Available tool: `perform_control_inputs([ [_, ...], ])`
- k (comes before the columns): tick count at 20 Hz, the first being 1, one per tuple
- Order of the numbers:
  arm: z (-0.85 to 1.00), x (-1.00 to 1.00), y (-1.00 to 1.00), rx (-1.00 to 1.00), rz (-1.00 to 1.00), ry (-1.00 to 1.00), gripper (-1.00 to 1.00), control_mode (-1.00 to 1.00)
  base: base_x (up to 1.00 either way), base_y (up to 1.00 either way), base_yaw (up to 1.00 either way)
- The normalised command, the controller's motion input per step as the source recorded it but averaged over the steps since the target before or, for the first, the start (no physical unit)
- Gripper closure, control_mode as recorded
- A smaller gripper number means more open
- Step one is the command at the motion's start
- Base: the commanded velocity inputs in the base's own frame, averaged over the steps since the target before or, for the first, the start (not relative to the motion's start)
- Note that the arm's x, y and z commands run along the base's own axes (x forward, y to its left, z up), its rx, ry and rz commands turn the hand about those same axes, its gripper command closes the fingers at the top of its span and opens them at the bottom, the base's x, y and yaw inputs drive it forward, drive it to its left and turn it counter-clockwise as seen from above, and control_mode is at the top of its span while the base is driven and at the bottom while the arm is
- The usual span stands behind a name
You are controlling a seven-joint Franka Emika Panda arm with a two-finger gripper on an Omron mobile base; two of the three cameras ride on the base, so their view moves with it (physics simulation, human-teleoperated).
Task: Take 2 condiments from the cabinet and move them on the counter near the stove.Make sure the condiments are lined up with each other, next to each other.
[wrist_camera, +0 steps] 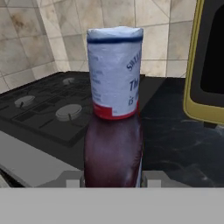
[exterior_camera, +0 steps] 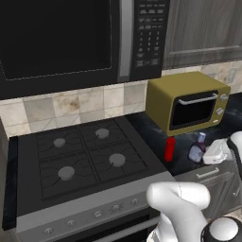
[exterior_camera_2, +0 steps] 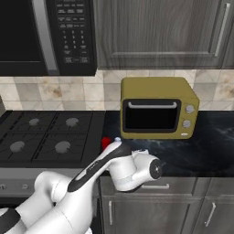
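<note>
Black marble counter runs right of the stove, with an olive toaster oven at its back edge. From the left base camera, the red squeeze bottle stands near the counter's front edge beside the stove, and the gripper just right of it is clamped on the dark bottle. From the right base camera, the red bottle peeks behind the arm. Hand camera: dark bottle upright between the fingertips.
</note>
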Motion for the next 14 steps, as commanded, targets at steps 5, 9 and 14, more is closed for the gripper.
perform_control_inputs([
  [5, -0.10, 0.22, 0.00, 0.00, 0.00, 0.00, 1.00, -1.00, 0.00, 0.00, 0.00],
  [9, -0.18, 0.19, 0.00, 0.00, 0.00, 0.00, 1.00, -1.00, 0.00, 0.00, 0.00],
  [14, -0.19, 0.19, 0.00, 0.00, 0.00, 0.00, 1.00, -1.00, 0.00, 0.00, 0.00],
])
